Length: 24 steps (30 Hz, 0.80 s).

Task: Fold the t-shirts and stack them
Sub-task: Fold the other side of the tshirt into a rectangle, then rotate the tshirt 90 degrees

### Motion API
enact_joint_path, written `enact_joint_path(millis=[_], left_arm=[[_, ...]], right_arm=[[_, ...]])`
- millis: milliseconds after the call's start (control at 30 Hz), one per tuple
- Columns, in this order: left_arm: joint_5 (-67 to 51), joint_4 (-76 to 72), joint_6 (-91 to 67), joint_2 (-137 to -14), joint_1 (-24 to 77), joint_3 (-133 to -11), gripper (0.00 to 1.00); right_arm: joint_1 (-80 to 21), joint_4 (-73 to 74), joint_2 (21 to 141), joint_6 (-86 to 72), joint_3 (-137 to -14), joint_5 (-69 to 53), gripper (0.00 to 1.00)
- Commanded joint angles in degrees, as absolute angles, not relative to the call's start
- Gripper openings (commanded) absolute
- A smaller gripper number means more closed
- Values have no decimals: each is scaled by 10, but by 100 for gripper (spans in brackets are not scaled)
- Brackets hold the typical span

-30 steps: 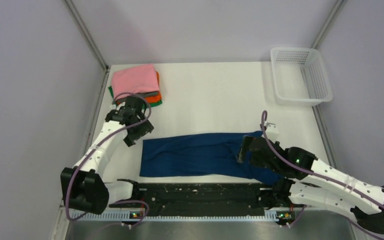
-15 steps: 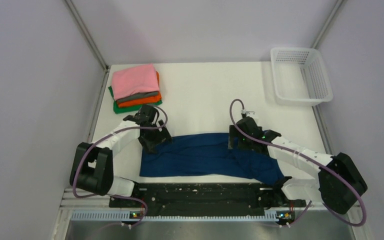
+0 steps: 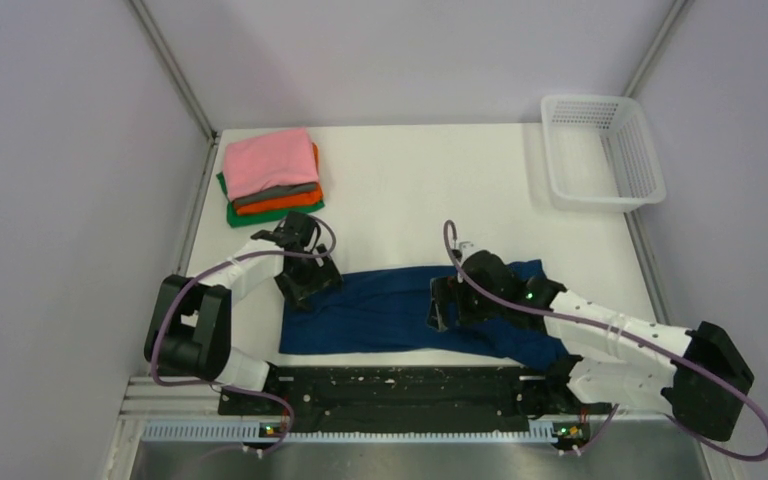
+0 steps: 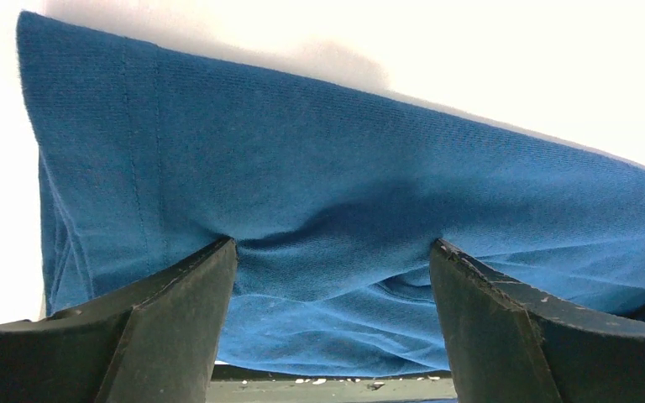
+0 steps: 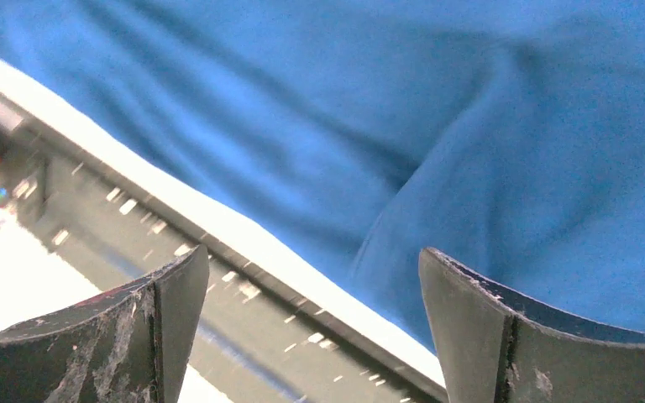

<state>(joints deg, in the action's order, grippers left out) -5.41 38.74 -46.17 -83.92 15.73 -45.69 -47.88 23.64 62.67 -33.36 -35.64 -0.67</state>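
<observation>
The navy blue t-shirt (image 3: 375, 312) lies folded into a long band across the near part of the table. No chest print shows. My left gripper (image 3: 307, 284) is open at the band's far left corner, its fingertips (image 4: 186, 290) pressing into the wrinkled blue cloth (image 4: 344, 168). My right gripper (image 3: 441, 304) is open and empty over the middle of the band. In the right wrist view the blue cloth (image 5: 470, 126) and its near edge pass under the spread fingers (image 5: 470, 327). A stack of folded t-shirts (image 3: 270, 166), pink on top of grey, orange and green, sits at the far left.
A white mesh basket (image 3: 600, 150) stands at the far right corner. A black rail (image 3: 390, 385) runs along the table's near edge, just in front of the shirt. Metal posts and pale walls close in the left and right sides.
My right gripper has moved left from the shirt's right end to its middle. My left gripper came down from beside the stack onto the shirt's far left corner.
</observation>
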Motion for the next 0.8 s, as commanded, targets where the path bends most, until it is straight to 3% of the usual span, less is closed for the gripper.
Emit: enact_joint_path(millis=[0, 133, 300, 567, 767], left_arm=[[-16, 380, -457, -850, 155, -466, 90], [-19, 383, -453, -852, 155, -471, 90], [-11, 402, -443, -841, 155, -481, 90], [-9, 400, -433, -838, 155, -475, 90], [-13, 396, -440, -859, 161, -459, 88]], right_arm=[[-563, 215, 606, -392, -346, -139, 94], [-589, 191, 598, -410, -362, -144, 97], [-574, 318, 531, -467, -386, 47, 99], [-391, 333, 450, -596, -241, 13, 99], [-267, 223, 539, -527, -218, 3, 99]])
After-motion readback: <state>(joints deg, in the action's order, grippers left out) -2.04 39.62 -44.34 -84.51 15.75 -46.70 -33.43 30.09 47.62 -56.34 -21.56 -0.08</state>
